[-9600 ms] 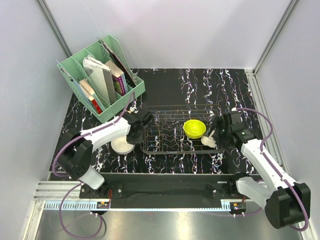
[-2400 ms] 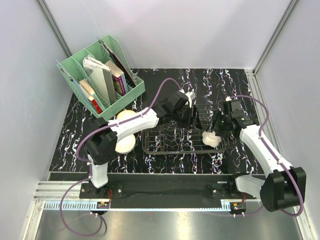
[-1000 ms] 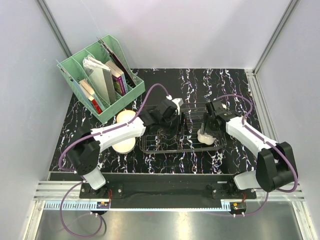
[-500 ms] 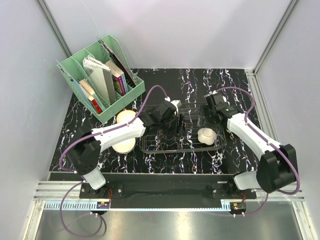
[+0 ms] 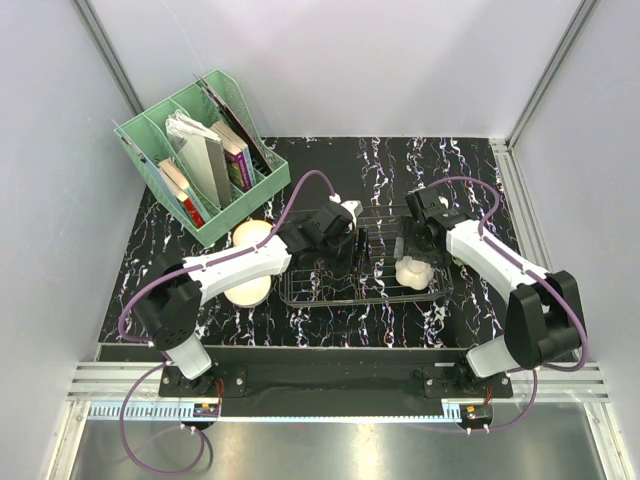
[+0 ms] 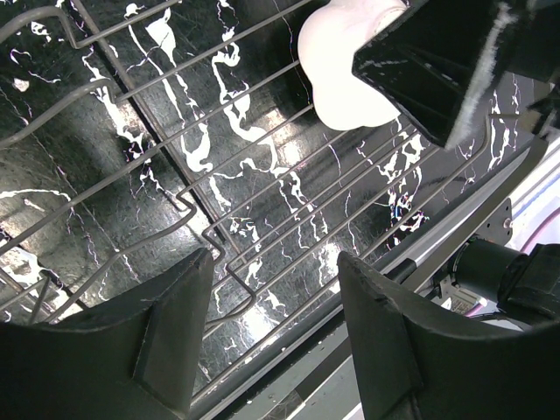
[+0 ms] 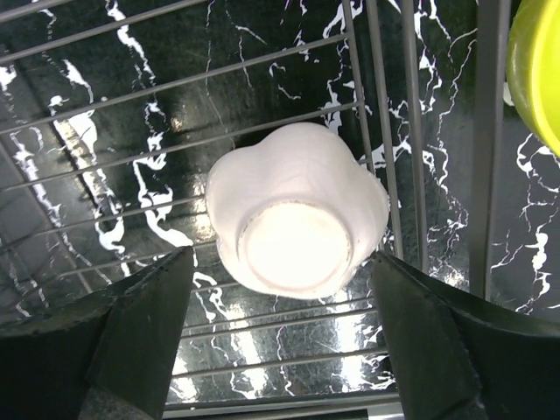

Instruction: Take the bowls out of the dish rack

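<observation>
A white bowl point(image 5: 413, 270) lies upside down on the wires at the right end of the dish rack point(image 5: 330, 285). My right gripper point(image 5: 412, 245) hangs just above it, open; in the right wrist view its fingers point(image 7: 144, 332) stand either side of the bowl point(image 7: 297, 232) without touching it. The rim of a yellow-green bowl point(image 7: 541, 70) shows at the right edge of that view. My left gripper point(image 5: 352, 245) is over the rack's middle, open and empty point(image 6: 276, 258) above bare rack wires point(image 6: 219, 236).
Two pale bowls sit on the black marbled table left of the rack, a cream one point(image 5: 250, 234) and a white one point(image 5: 245, 288). A mint-green organiser point(image 5: 200, 150) with books stands at the back left. Grey walls close in both sides.
My right gripper was already open by the white bowl and has opened only a little wider. The bowl still rests in the rack. The left arm has moved a good way.
</observation>
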Robot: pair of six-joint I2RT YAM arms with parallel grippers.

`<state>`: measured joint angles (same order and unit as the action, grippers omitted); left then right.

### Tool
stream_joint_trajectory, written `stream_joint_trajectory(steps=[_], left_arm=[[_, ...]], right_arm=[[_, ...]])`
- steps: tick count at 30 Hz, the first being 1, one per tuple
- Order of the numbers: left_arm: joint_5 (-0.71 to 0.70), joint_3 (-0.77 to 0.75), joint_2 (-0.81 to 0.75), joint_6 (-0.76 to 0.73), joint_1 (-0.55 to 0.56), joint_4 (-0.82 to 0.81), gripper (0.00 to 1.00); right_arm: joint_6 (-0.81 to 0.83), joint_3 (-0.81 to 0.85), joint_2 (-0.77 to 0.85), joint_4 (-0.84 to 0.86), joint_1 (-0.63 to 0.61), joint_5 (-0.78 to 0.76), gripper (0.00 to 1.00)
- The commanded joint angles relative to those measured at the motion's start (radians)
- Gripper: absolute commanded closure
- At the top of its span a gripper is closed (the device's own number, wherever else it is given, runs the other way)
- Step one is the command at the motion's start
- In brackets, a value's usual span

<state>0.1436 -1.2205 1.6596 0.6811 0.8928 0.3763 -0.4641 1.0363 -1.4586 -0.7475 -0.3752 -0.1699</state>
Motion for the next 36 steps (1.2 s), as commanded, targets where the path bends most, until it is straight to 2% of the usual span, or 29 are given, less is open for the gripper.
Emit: stream_joint_trajectory(steps=[1, 9, 13, 18, 23, 24, 26, 28, 30, 31, 34, 36], left_arm=[[-0.015, -0.008, -0.017, -0.015, -0.005, -0.008, 0.38], [-0.021, 0.007, -0.029, -0.015, -0.005, -0.008, 0.38], [-0.021, 0.010, -0.029, -0.012, -0.003, -0.007, 0.38], [-0.019, 0.004, -0.026, -0.014, -0.003, -0.007, 0.38], [-0.018, 0.003, -0.026, -0.011, -0.005, -0.008, 0.39], [-0.016, 0.004, -0.024, -0.011, -0.003, -0.008, 0.39], [-0.018, 0.009, -0.026, -0.009, -0.003, -0.007, 0.39], [-0.016, 0.012, -0.026, -0.008, -0.003, -0.008, 0.39], [-0.016, 0.013, -0.026, -0.009, -0.003, -0.007, 0.39], [-0.015, 0.013, -0.027, -0.009, -0.003, -0.007, 0.39], [-0.007, 0.006, -0.024, -0.009, -0.003, -0.008, 0.38], [0.004, -0.005, -0.018, -0.012, -0.005, -0.008, 0.37]], right_arm=[[0.019, 0.051, -0.042, -0.004, -0.010, -0.042, 0.09], [0.015, 0.051, -0.086, 0.011, -0.010, -0.014, 0.12], [0.009, 0.031, -0.082, 0.013, -0.008, -0.010, 0.28], [0.002, 0.002, -0.054, 0.017, -0.010, -0.005, 0.37], [0.007, -0.010, -0.054, 0.020, -0.011, 0.001, 0.49], [0.008, -0.010, -0.052, 0.020, -0.010, 0.003, 0.56], [0.004, -0.010, -0.052, 0.020, -0.010, 0.010, 0.60], [0.004, -0.007, -0.048, 0.020, -0.010, 0.012, 0.55], [0.007, -0.005, -0.045, 0.020, -0.010, 0.018, 0.33], [0.008, -0.005, -0.040, 0.022, -0.010, 0.018, 0.28], [-0.005, -0.012, -0.002, 0.020, -0.010, -0.002, 0.18], [-0.011, -0.012, 0.042, 0.020, -0.011, -0.011, 0.17]])
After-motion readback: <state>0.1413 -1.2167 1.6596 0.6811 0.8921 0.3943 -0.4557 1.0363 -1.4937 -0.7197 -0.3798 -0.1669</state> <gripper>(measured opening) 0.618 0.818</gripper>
